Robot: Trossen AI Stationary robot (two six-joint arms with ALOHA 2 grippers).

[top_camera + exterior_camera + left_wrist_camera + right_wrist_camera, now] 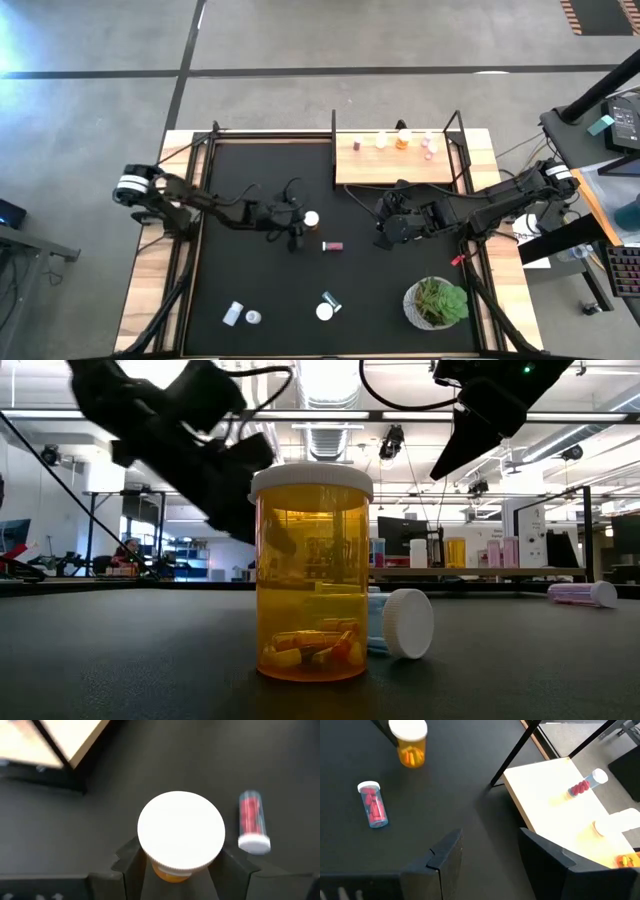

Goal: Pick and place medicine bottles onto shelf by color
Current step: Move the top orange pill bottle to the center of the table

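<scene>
An orange bottle with a white cap (312, 218) is held above the black mat (230, 200). My left gripper (296, 228) is closed on the orange bottle. In the left wrist view its two fingers stand on either side of the cap (181, 831), with the orange body showing below. A red bottle (332, 245) lies on its side on the mat just beside it; it also shows in the left wrist view (251, 820). My right gripper (385, 228) is open and empty, over the mat by the near left corner of the wooden shelf (395, 170). Several bottles (402, 140) stand along the shelf's far edge.
A potted plant (436, 302) stands at the near right of the mat. More bottles lie or stand near the front edge (233, 313) (327, 306). The shelf's black posts (333, 130) rise at its corners. In the low view an orange bottle (310, 575) stands upright beside a lying white-capped bottle (405, 623).
</scene>
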